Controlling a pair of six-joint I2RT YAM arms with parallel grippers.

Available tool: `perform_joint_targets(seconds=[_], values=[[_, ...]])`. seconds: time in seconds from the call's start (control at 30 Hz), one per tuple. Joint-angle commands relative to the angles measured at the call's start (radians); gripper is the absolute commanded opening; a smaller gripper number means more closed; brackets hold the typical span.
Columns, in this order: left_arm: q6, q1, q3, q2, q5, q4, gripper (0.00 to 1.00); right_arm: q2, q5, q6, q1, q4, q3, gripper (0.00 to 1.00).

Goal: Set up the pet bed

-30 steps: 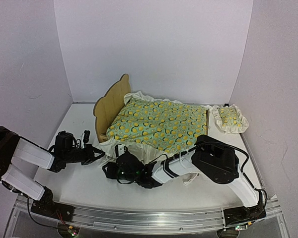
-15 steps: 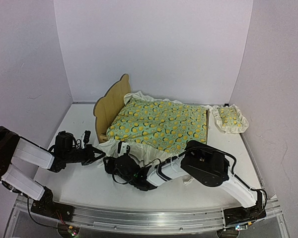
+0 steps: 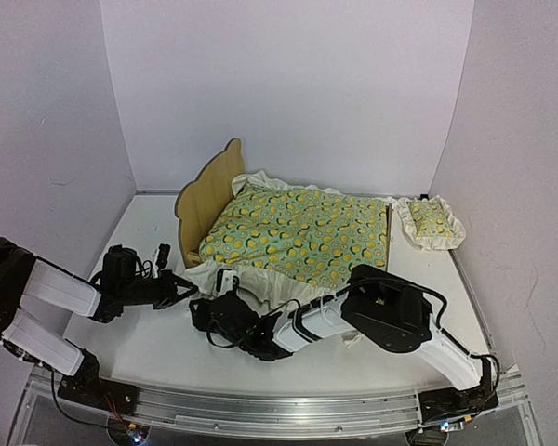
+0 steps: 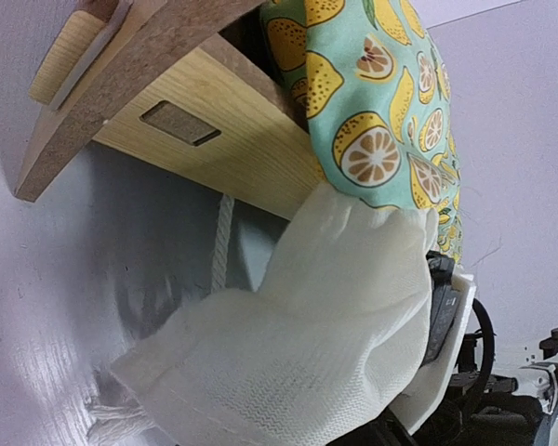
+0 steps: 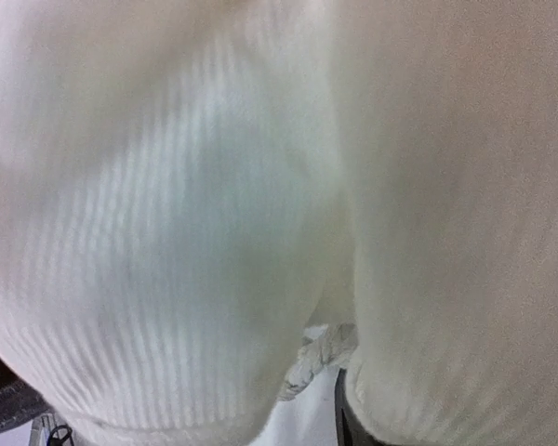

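Across the light plywood pet bed (image 3: 207,197) a lemon-print ruffled blanket (image 3: 302,237) is lying spread; a small ruffled pillow (image 3: 430,221) is waiting at three o'clock; the left tool (image 3: 186,289) is sitting closed, and I cannot tell the width of the right tool (image 3: 203,314).

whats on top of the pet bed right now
A lemon-print blanket covers the pet bed, its white ruffle spilling over the near side. Whatever lies under the blanket is hidden. The small pillow sits off the bed, beside its foot.

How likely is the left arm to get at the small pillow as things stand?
Probably not. The pillow lies at the far right, past the pet bed's foot, with the bed and right arm between it and the left gripper.
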Motion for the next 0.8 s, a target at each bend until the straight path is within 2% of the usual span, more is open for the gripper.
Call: perform_joint_targets(seconds=[0.0,0.17,0.33,0.43,0.6,0.67,0.77], values=[[0.024,0.004,0.018,-0.025,0.026,0.04,0.0,-0.036,-0.017,0.008,0.018,-0.11,0.001,0.43],[0.028,0.004,0.018,-0.021,0.035,0.038,0.0,-0.008,-0.022,0.017,0.016,-0.11,0.033,0.4],[0.024,0.003,0.02,-0.018,0.042,0.036,0.0,0.045,0.04,0.013,0.016,-0.114,0.104,0.4],[0.024,0.004,0.02,-0.02,0.044,0.036,0.0,0.074,0.07,0.016,0.017,-0.133,0.147,0.36],[0.021,0.003,0.018,-0.027,0.043,0.035,0.0,0.101,0.104,0.041,0.017,-0.172,0.181,0.14],[0.019,0.004,0.013,-0.043,0.031,0.034,0.0,0.084,0.111,0.009,0.016,-0.183,0.167,0.0],[0.019,0.017,0.006,-0.108,-0.063,-0.008,0.0,-0.026,0.057,-0.05,0.017,-0.193,0.008,0.0]])
